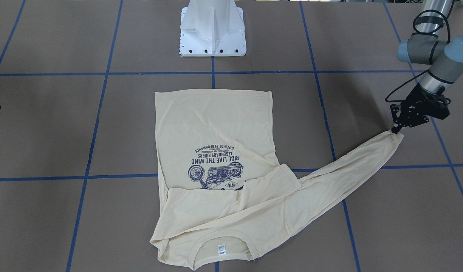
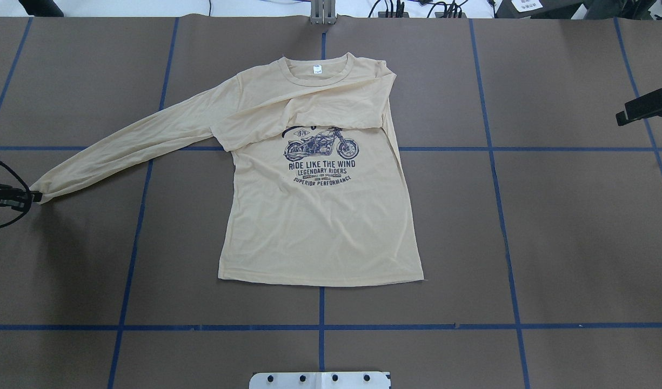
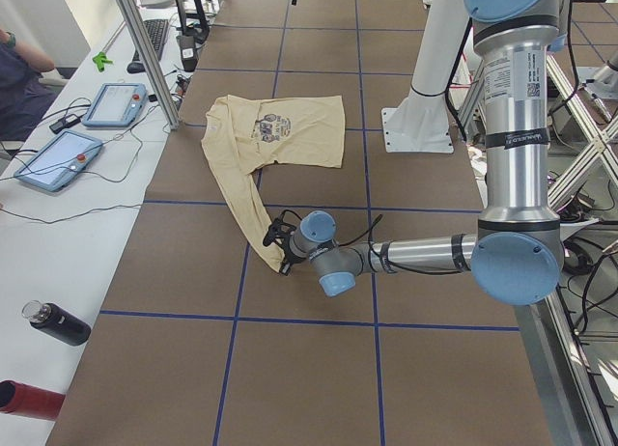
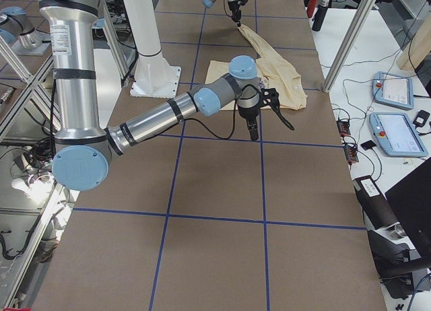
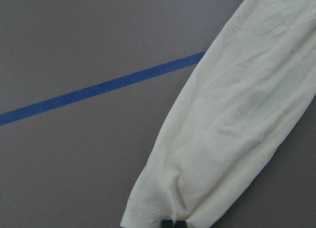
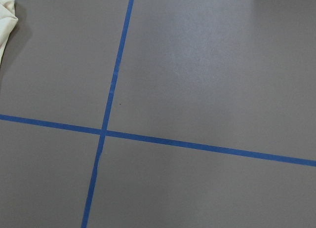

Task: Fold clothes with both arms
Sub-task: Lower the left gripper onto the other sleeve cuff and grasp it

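- Left black two-finger tool (image 1: pixel 397 130) clamps the cuff (image 1: pixel 392 138) of the pale cream long-sleeved T-shirt (image 1: pixel 216 124); carry it low across the chest
- Right tool (image 2: pixel 645 106): wide open, empty

Cream T-shirt (image 2: pixel 320 232) (navy motorcycle print (image 2: pixel 321 156)), blue-taped brown table (image 2: pixel 579 243)

Left hand (image 1: pixel 396 131) low, pinched closed; right hand (image 2: pixel 622 118) aloft.
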